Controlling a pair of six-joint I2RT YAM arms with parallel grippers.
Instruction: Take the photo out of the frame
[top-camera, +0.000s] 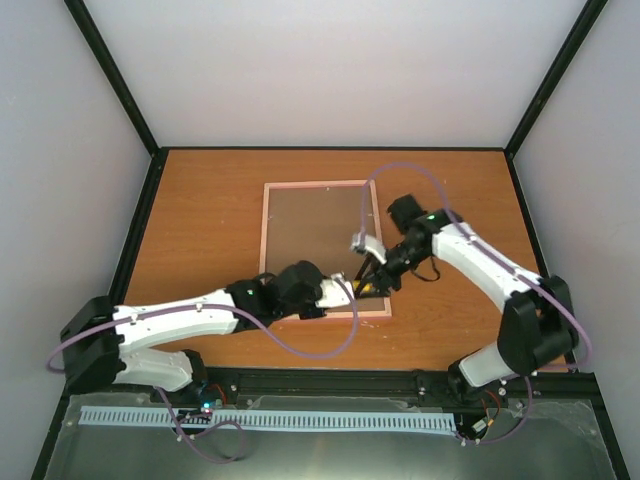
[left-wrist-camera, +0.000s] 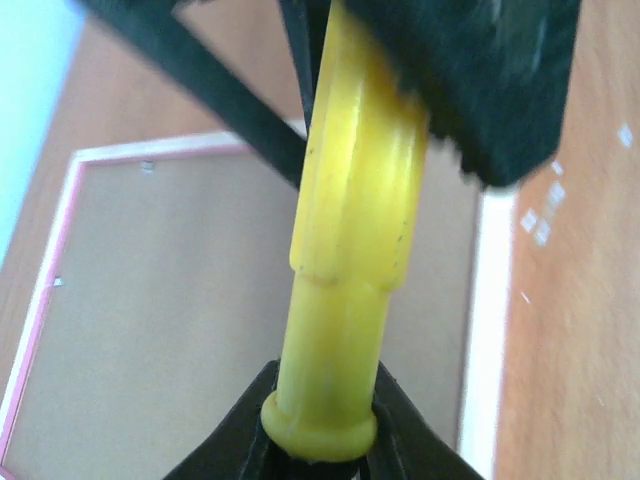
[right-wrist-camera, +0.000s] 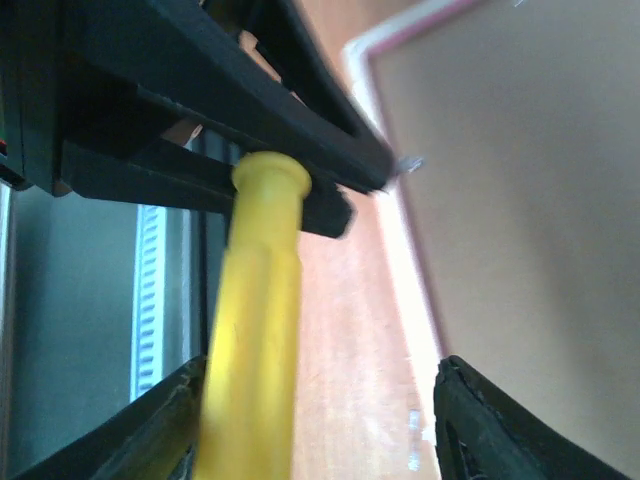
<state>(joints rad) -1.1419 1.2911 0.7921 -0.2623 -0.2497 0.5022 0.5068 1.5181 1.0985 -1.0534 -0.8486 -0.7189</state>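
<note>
The frame (top-camera: 266, 230) lies back-up on the table, its plain brown backing board (top-camera: 310, 235) facing me; the photo is hidden under it. Both grippers meet over the frame's near right corner. My left gripper (top-camera: 350, 290) is shut on the end of a yellow tool handle (left-wrist-camera: 345, 280), which sits pinched between its jaws (left-wrist-camera: 322, 420). My right gripper (top-camera: 378, 275) stands open. In the right wrist view the yellow handle (right-wrist-camera: 255, 320) runs beside the left finger, with a wide gap to the other finger. The pale frame edge (right-wrist-camera: 400, 230) runs past below.
Bare wooden table (top-camera: 200, 200) surrounds the frame, bounded by black rails and white walls. A lilac cable (top-camera: 400, 170) loops above the right arm. A white perforated strip (top-camera: 250, 418) lies along the near edge behind the arm bases.
</note>
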